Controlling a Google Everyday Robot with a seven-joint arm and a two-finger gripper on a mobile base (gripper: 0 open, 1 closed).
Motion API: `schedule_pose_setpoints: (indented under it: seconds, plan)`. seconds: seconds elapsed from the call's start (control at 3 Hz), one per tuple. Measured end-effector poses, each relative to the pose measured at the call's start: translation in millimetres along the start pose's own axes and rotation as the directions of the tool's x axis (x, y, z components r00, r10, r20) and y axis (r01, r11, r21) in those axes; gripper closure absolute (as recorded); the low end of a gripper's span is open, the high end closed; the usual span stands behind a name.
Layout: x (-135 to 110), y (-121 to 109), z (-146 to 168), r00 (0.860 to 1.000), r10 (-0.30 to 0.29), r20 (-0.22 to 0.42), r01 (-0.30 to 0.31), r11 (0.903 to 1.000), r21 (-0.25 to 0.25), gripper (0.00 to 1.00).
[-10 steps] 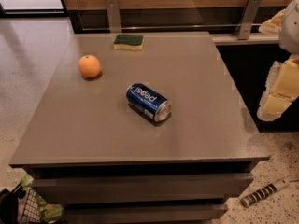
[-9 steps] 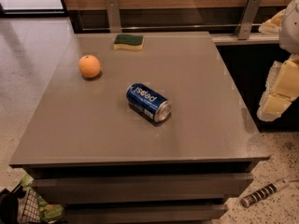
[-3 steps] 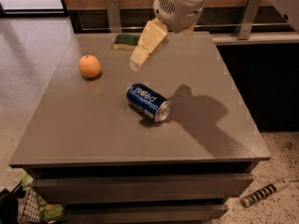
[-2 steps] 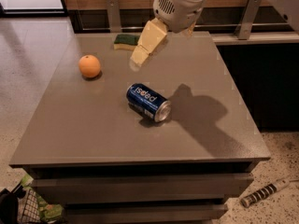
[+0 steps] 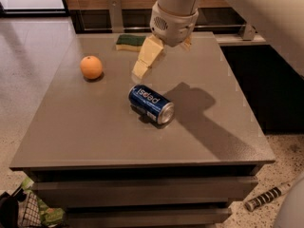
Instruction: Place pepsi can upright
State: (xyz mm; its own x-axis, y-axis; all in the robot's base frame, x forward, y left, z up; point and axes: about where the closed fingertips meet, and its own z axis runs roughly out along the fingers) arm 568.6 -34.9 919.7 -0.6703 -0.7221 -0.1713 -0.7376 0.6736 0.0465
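1. Pepsi can (image 5: 151, 104) lies on its side near the middle of the desk (image 5: 85, 132). Its silver end faces the front-right and its lettering faces up, so it is not yet upright, and nothing holds it.
2. In the camera view, the tool (image 5: 145, 63) hangs above the desk just behind the Pepsi can and apart from it, slanting down towards it. It is wide open. This looks like an approach placed for a grasp across the can's round body.
3. The orange (image 5: 91, 67) sits well apart on the left, and the sponge (image 5: 129, 42) lies at the back edge. Neither blocks a reach to the can.
4. The can rests freely, so a nudge could roll it. My judgement is that the grasp has not begun.
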Motion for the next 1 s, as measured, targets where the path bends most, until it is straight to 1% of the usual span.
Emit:
schedule_pose_setpoints:
  seconds: [0.33,0.67,1.0]
  plan:
    - [6,-1,12,0.999,0.019,-0.046,-0.019,0.9998,0.008,0.0]
    - [10,4,18,0.996,0.029,-0.079,-0.027,0.9995,0.018,0.0]
    - [10,15,30,0.994,0.036,-0.105,-0.034,0.9992,0.022,0.0]
